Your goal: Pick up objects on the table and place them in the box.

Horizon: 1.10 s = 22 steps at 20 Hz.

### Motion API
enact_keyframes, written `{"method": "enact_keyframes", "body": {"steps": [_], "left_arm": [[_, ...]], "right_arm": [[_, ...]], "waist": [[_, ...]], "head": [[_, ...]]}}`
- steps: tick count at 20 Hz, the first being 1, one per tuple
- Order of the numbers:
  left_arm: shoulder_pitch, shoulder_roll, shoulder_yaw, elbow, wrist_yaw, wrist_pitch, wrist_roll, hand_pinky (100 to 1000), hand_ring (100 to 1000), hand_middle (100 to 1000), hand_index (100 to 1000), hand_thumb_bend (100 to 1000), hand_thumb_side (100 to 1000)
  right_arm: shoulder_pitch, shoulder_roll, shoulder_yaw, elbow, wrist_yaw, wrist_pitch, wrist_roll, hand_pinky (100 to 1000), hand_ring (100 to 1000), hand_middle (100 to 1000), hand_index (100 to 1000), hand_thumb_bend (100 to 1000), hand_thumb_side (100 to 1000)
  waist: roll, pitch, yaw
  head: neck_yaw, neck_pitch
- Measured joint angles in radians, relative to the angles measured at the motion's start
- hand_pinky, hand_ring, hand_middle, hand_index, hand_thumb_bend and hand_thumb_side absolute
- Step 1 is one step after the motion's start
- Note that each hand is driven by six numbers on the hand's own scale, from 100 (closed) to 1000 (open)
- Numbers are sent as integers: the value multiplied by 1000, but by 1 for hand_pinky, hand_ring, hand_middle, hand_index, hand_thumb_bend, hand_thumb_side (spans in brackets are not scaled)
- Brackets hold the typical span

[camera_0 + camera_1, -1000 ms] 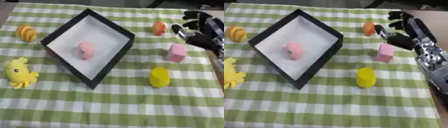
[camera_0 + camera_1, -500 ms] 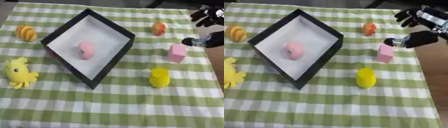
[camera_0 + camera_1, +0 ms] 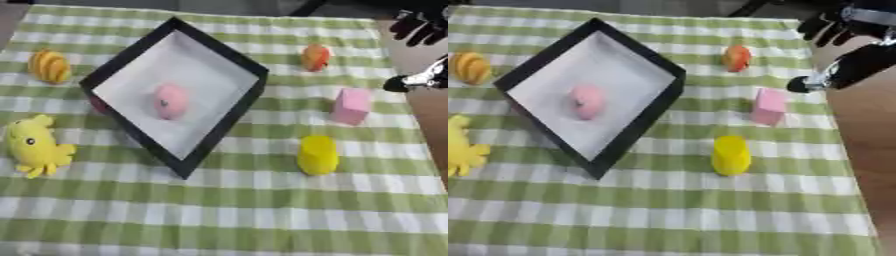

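From the left eye view, the right hand [image 3: 418, 35] hangs at the far right edge of the counter [image 3: 219, 220], over the bare wood beyond the green checked cloth, holding nothing, its dark fingers spread and hanging slack, thumb pointing back toward the cloth. The pink block [image 3: 352, 106] lies below and just inward of that thumb, nearest of all the loose things; the small orange fruit-like toy [image 3: 316, 57] sits further inward, roughly level with the hand. The yellow cylinder [image 3: 318, 155] stands upright, lower down again. In the right eye view the same hand [image 3: 857, 47] shows more fully, released, with the pink block down and to its inner side, well apart from the fingertips. The black-walled box [image 3: 645, 112] lies further inward still, a pink egg-shaped toy [image 3: 585, 101] already inside. The left hand shows in neither view, so I judge the right hand the one placed to take the block, reaching down and inward.
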<state>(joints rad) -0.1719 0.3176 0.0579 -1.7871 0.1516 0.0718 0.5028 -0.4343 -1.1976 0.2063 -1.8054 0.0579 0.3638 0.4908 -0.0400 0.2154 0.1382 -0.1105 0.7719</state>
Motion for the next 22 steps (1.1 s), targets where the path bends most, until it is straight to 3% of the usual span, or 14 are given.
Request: {"method": "enact_keyframes", "body": {"steps": [9, 22], "left_arm": [[0, 0, -1, 0, 0, 3, -3, 779, 776, 728, 847, 327, 782], [-3, 0, -6, 0, 0, 4, -4, 779, 779, 728, 846, 324, 781]], "right_arm": [[-80, 42, 80, 84, 55, -39, 92, 861, 831, 816, 889, 571, 258], [-121, 132, 166, 209, 161, -58, 124, 854, 824, 798, 870, 574, 254]], "waist": [[0, 0, 8], [0, 1, 15]], "head": [[-8, 0], [-10, 0]]}}
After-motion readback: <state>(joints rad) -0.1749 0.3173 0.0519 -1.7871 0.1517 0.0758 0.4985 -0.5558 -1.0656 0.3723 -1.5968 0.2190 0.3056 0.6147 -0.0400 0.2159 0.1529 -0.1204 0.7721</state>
